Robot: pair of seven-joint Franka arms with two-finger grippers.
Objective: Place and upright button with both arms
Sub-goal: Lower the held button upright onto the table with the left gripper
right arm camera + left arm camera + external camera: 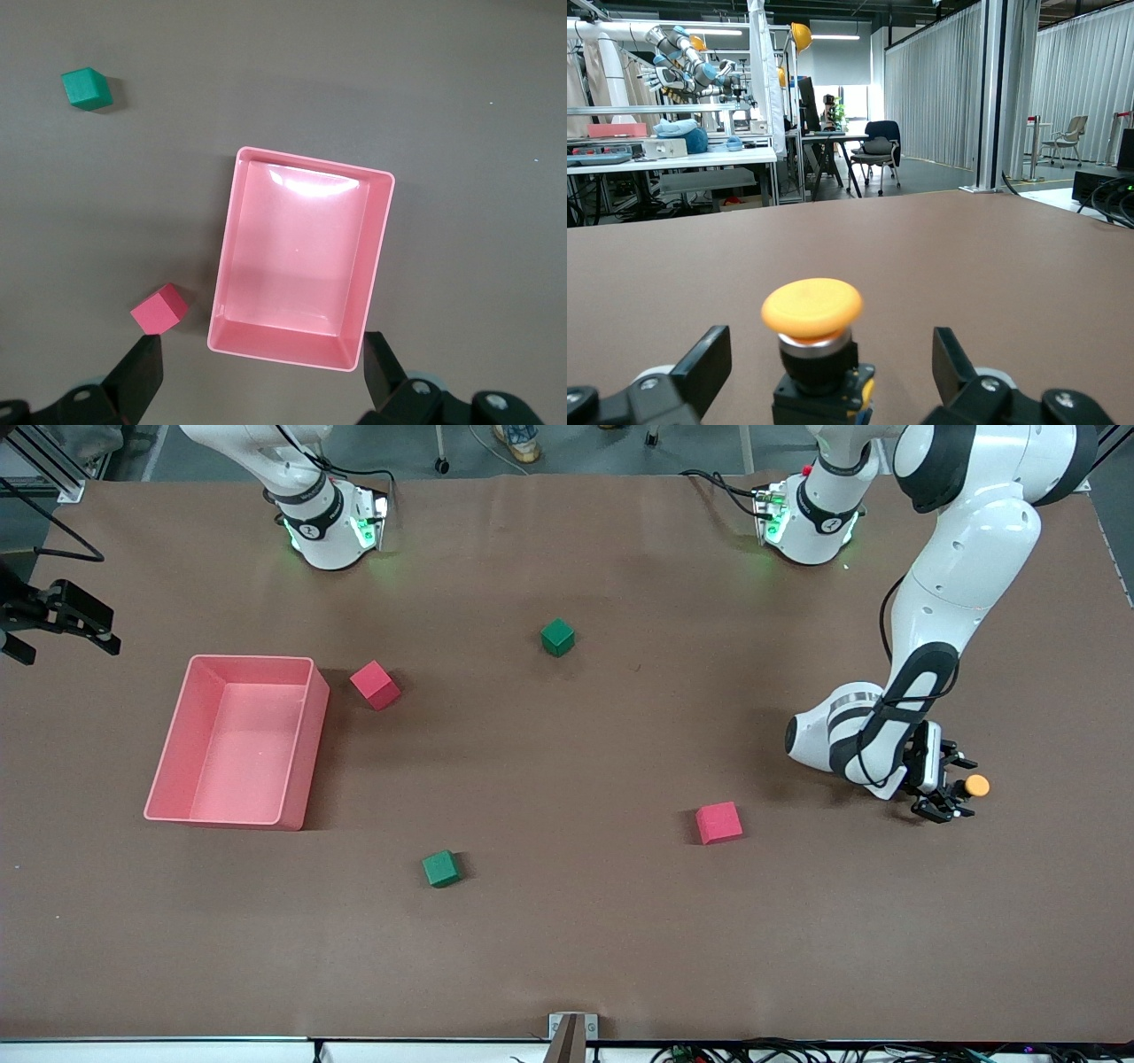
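Low at the left arm's end of the table, the left gripper (950, 788) lay turned on its side just above the brown table (567, 921), its fingers (700, 363) spread apart with the button (973, 786) between them. In the left wrist view the button (816, 341) stood upright on the table, orange cap on top of its dark body, with clear space between it and each finger, so the jaws were released and held nothing. The right gripper (257, 376) waited high over the pink bin (301, 257), fingers wide apart and empty; in the front view it (84, 624) showed at the edge of the picture toward the right arm's end. The pink bin (232, 740) sat on the table toward that same end, with one red cube (375, 685) just beside its corner. A green cube (557, 637) lay near the middle of the table, closer to the robots' bases. Another green cube (441, 868) lay nearer the front camera, and a second red cube (718, 822) lay between it and the left gripper, well apart from the button.
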